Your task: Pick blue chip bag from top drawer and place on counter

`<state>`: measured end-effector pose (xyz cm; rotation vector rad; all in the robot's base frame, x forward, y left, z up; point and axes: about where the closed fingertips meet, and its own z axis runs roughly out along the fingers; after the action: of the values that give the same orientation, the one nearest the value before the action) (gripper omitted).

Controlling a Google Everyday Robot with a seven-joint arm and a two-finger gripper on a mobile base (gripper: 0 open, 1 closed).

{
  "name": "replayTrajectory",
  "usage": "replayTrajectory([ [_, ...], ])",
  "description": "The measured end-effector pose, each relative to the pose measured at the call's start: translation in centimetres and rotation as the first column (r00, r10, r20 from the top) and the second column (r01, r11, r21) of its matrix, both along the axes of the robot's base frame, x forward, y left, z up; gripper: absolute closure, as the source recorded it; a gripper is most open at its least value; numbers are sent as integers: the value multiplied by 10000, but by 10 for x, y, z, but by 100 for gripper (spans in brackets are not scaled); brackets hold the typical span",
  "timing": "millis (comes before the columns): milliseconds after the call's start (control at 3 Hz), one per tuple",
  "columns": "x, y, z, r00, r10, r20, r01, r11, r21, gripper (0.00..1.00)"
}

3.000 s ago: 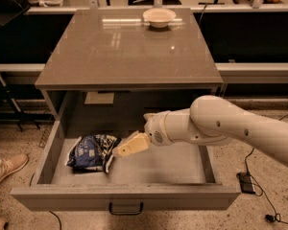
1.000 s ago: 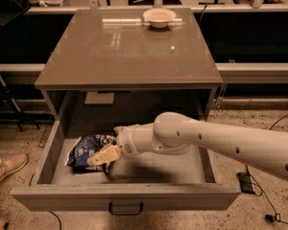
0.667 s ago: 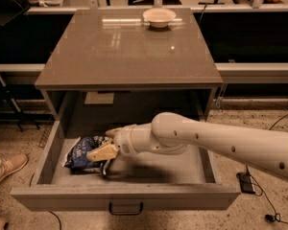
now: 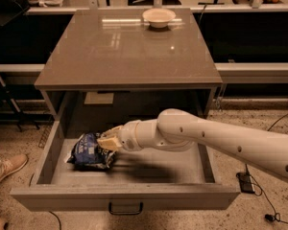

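The top drawer [image 4: 125, 196] is pulled wide open below the counter [image 4: 129, 47]. The blue chip bag [image 4: 88, 151] lies crumpled in the drawer's left half. My gripper [image 4: 107, 141] reaches in from the right and sits on the bag's right edge, touching it. Its cream fingers cover part of the bag. The white arm stretches across the drawer from the lower right.
A white bowl [image 4: 159, 17] stands at the back of the counter. A shoe [image 4: 5, 169] shows on the floor at the left. A black box and cables [image 4: 245, 182] lie on the floor at the right. Dark shelving runs behind the cabinet.
My gripper has moved left across the drawer from its middle onto the blue chip bag. The bag has stayed where it lay.
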<state>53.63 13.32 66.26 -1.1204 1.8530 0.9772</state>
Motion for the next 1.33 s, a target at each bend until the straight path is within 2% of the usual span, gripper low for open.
replayTrajectory([
  [333, 17, -45, 40, 9972, -137, 741, 76, 9966, 818, 100],
  [667, 40, -146, 111, 9814, -590, 1827, 321, 9886, 1468, 100],
  [1000, 36, -150, 118, 9795, -609, 1919, 313, 9876, 1537, 100],
  [1333, 19, -166, 145, 9681, -793, 2377, 344, 9817, 1874, 100],
])
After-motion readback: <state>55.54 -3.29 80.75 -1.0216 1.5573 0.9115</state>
